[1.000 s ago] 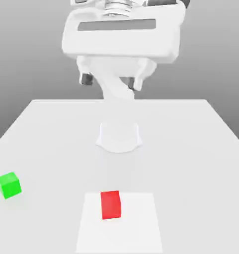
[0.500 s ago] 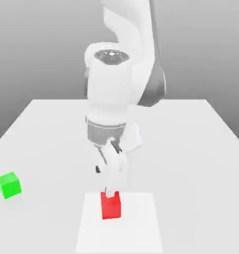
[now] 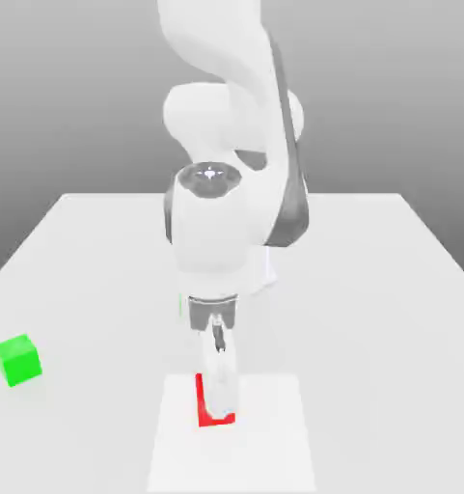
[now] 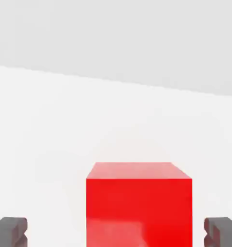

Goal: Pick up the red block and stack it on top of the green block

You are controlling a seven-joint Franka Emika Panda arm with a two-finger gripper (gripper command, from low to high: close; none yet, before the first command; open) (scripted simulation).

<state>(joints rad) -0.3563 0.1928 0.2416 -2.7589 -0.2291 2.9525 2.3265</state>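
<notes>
The hand (image 3: pixel 219 410) is lowered straight over the red block (image 3: pixel 207 413), its dark fingertips (image 4: pixel 9 231) spread wide on either side with a gap left to each face. The red block is seen resting on the lighter square patch (image 3: pixel 274 444) of the worktop (image 3: pixel 370 289), nothing pinched. The green block (image 3: pixel 18 360) is set well apart, toward the exterior view's left.
</notes>
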